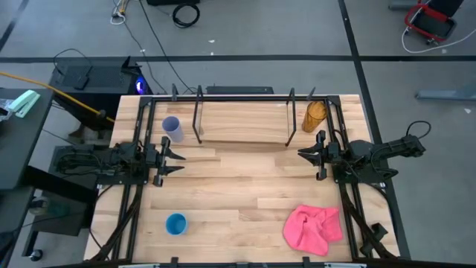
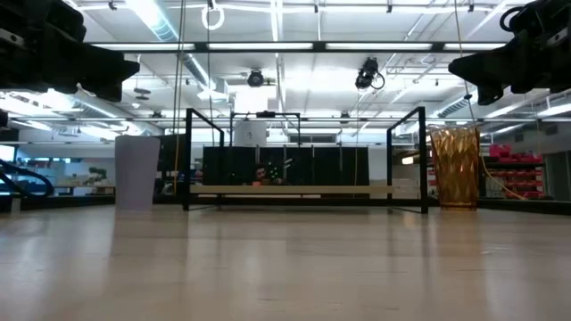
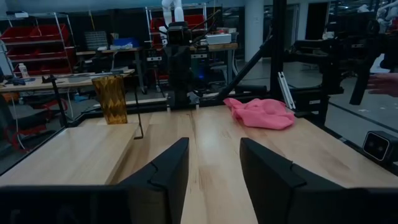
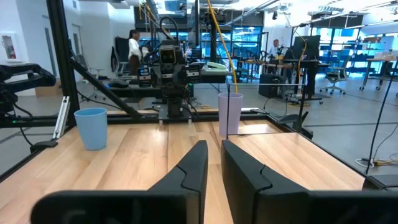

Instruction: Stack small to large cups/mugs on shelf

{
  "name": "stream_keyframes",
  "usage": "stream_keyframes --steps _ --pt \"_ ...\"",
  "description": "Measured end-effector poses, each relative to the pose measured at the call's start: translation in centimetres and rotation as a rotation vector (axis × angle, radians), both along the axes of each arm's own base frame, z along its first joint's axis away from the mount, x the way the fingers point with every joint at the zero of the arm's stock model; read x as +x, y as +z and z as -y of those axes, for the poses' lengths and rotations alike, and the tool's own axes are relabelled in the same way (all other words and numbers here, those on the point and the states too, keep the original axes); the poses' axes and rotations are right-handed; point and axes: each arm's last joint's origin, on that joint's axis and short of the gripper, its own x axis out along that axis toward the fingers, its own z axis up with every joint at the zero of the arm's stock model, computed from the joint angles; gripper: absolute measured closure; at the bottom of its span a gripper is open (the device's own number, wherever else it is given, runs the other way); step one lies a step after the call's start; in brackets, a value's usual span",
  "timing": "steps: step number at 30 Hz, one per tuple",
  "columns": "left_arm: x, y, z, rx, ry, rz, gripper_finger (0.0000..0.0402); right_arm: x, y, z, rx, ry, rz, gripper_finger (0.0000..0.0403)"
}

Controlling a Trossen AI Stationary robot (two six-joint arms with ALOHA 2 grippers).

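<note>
Cups untouched: blue cup [image 1: 176,223] near front left of desk [image 1: 245,201], lavender cup [image 1: 172,128] left of shelf [image 1: 242,123], amber cup [image 1: 315,115] at its right end. Left gripper [image 1: 172,155] spread, right gripper [image 1: 306,154] narrowly parted, both empty. Nothing started; next, likely a reach for the blue cup.

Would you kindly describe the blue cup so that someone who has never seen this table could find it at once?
Start at the wooden table and find the black wire shelf along its far edge. The blue cup stands alone at the opposite, near edge on the left arm's side, across from the pink cloth. It is the shortest cup and the only bright blue one; the lavender cup and amber cup flank the shelf.
</note>
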Motion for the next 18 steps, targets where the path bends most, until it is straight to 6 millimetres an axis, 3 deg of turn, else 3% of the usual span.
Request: stream_keyframes --steps 11,18 --pt "-0.01 0.11 0.0 -0.014 -0.001 0.009 0.0254 0.0 0.0 0.0 -0.016 -0.001 -0.002 0.0351" --pt "-0.01 0.26 0.0 -0.232 -0.013 0.012 0.025 -0.04 0.5 0.01 0.089 0.007 0.061 0.0351"
